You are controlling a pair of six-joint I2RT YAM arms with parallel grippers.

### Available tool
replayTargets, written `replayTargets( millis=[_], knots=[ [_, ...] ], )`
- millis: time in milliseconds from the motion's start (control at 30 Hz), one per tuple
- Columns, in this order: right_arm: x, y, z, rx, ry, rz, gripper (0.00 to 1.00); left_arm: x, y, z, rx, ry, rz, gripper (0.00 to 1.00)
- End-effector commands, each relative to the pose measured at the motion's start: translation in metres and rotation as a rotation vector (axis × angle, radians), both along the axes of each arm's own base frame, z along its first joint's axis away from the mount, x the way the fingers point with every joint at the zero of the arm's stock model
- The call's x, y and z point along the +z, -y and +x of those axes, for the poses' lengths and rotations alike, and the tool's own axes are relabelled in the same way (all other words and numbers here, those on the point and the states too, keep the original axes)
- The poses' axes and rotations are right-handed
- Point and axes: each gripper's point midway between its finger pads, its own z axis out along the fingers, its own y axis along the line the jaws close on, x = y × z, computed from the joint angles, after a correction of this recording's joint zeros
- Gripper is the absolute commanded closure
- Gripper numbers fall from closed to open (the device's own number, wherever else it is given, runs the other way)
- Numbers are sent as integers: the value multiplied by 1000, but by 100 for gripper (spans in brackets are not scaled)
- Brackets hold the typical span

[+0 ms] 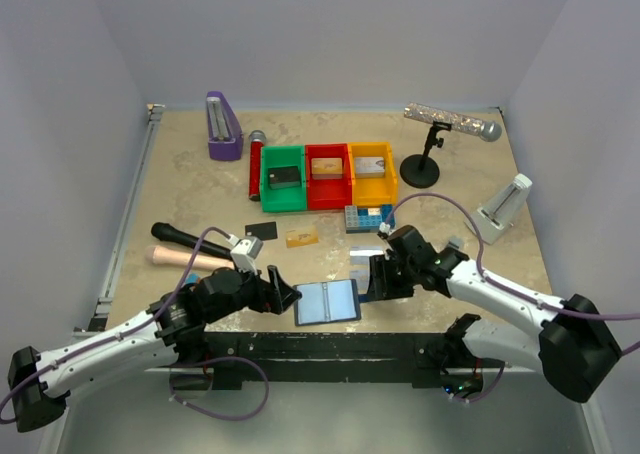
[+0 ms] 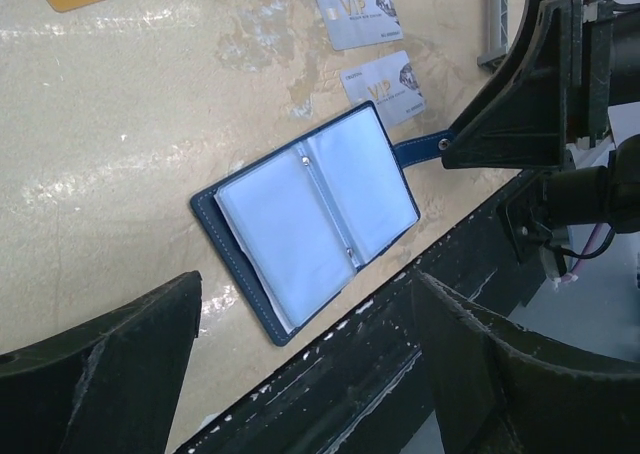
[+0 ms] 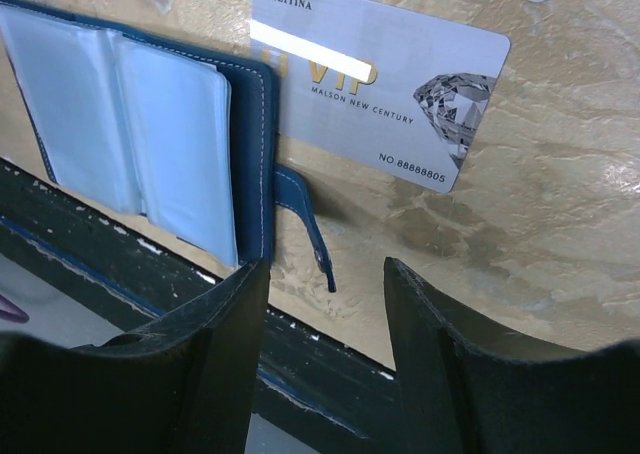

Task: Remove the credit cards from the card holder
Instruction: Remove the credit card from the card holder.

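The small folding card holder (image 1: 327,301) is navy blue with white edge stitching; its plastic inner pockets (image 2: 290,229) are pale blue-grey. The thin silvery grey plastic card (image 3: 378,94) beside it carries gold VIP lettering and a grey diamond print. The stone-look bench (image 1: 200,189) is mottled beige. Other plastic rectangles: a gold-tan card (image 1: 301,237) and a black card (image 1: 262,226).

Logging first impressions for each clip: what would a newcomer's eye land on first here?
Most likely the navy card holder, lying open and flat at the near edge of the table, its pale pockets looking empty. The left arm and right arm flank it with jaws open, and a silver VIP card lies just beside its snap tab. Further back stands a row of coloured bins.
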Motion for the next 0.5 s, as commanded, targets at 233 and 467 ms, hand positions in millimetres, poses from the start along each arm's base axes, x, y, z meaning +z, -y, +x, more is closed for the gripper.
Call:
replayTargets(
  millis=[233, 467],
  knots=[
    [6, -21, 18, -6, 27, 9, 62, 9, 11, -1, -11, -15, -70, 13],
    [11, -35, 16, 43, 32, 36, 91, 17, 1, 3, 34, 12, -73, 14]
  ],
)
